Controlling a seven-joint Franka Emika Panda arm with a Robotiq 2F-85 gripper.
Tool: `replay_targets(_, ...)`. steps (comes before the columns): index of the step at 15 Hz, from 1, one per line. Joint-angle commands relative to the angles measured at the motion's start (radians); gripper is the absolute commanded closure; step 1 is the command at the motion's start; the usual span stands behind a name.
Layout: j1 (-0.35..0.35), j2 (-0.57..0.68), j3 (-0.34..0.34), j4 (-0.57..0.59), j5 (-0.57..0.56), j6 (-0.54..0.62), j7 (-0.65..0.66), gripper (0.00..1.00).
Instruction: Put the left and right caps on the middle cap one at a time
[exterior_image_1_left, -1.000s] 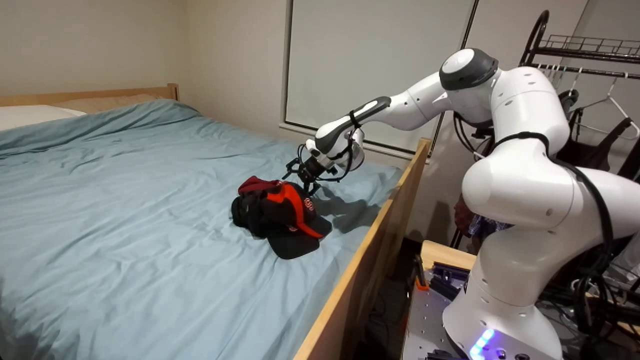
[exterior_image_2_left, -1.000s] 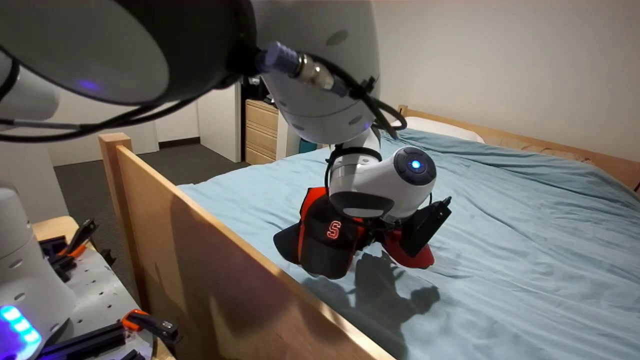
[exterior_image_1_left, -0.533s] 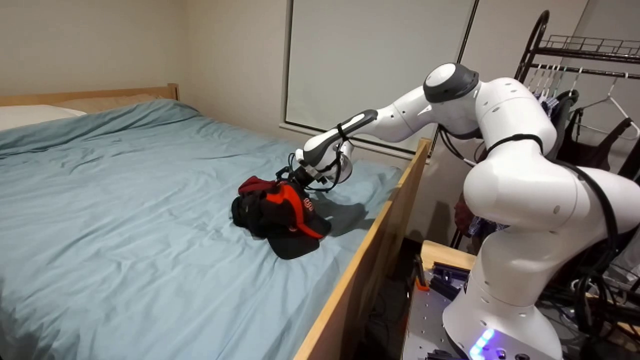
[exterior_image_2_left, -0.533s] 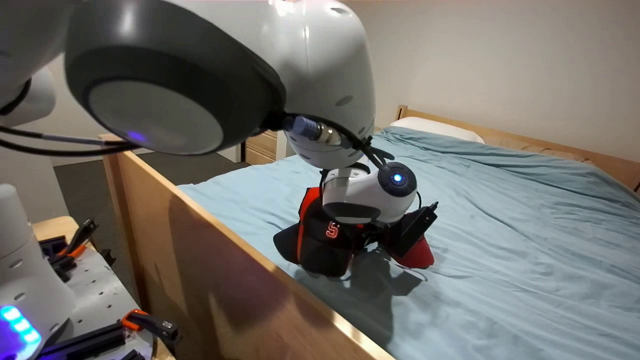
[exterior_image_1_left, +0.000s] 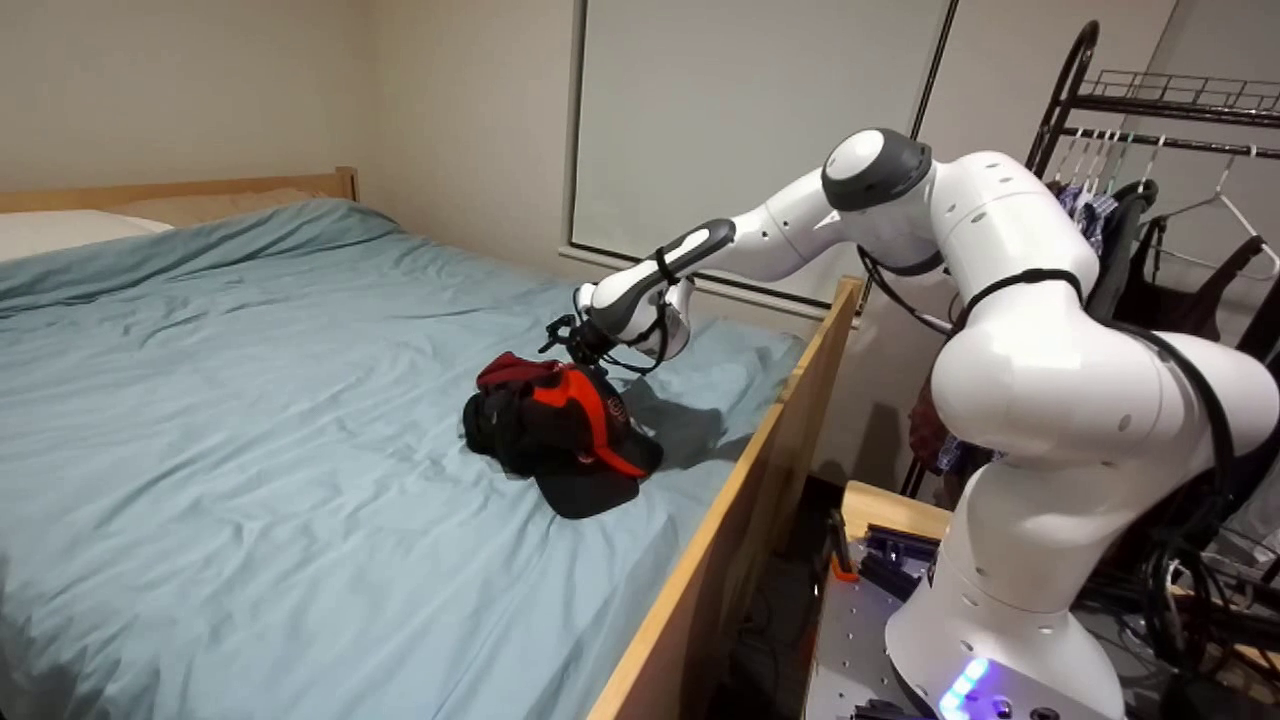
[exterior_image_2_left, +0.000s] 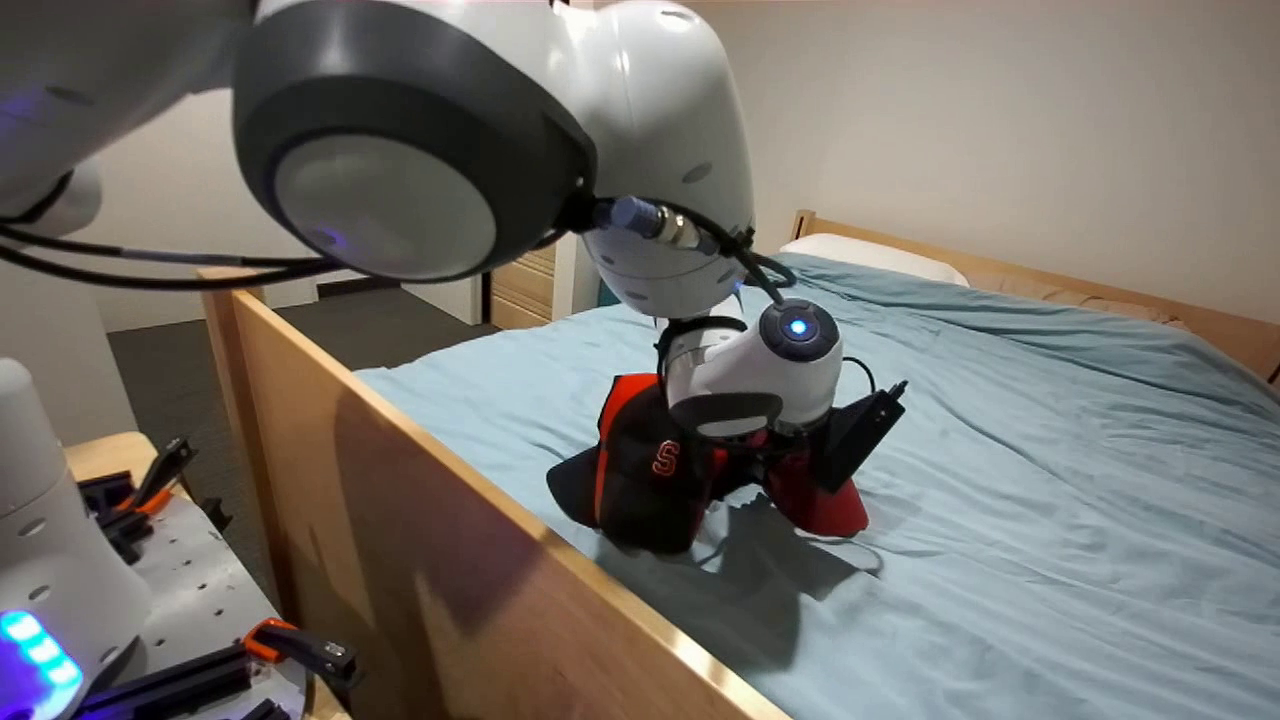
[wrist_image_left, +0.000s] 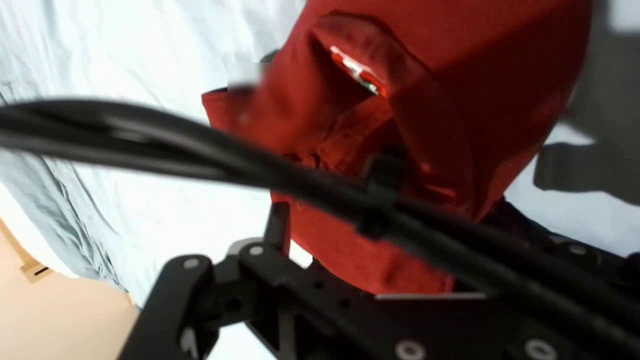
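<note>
While your fingers (wrist_image_left: 278, 227) hang spread wide over the red cap (wrist_image_left: 435, 120) with hold of nothing, the likeliest trouble ahead is a poor bite: the cloth buckles into folds near them and a black cable (wrist_image_left: 225, 157) cuts across the wrist view, so you may pinch one loose layer and drop the cap on the lift. It lies on the bed (exterior_image_1_left: 300, 430), just beside a black-and-red cap (exterior_image_2_left: 645, 488) marked with an S; whether the two touch, you cannot tell. That second cap looks stacked on the black middle cap (exterior_image_1_left: 588, 492), the brims pointing apart in both exterior views, which suggests a loose seat. Stray sideways as you close and a finger could snag the pair, undoing what seems the task's first half; press too deep and the crown could collapse before you grip it.
</note>
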Motion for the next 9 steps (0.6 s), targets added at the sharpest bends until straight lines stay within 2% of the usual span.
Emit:
replay_targets(1, 0.138, -0.044, -0.142, 0.045, -0.043, 0.023, 0.13, 0.0)
replay_targets(2, 0.182, -0.049, -0.187, 0.062, -0.051, 0.013, 0.16, 0.0)
replay_targets(3, 0.214, -0.052, -0.218, 0.072, -0.056, 0.002, 0.188, 0.25)
replay_targets(4, 0.24, -0.049, -0.242, 0.083, -0.063, 0.002, 0.206, 0.27)
replay_targets(6, 0.281, -0.051, -0.279, 0.093, -0.075, -0.008, 0.241, 0.42)
replay_targets(9, 0.305, -0.056, -0.302, 0.095, -0.088, -0.012, 0.269, 0.61)
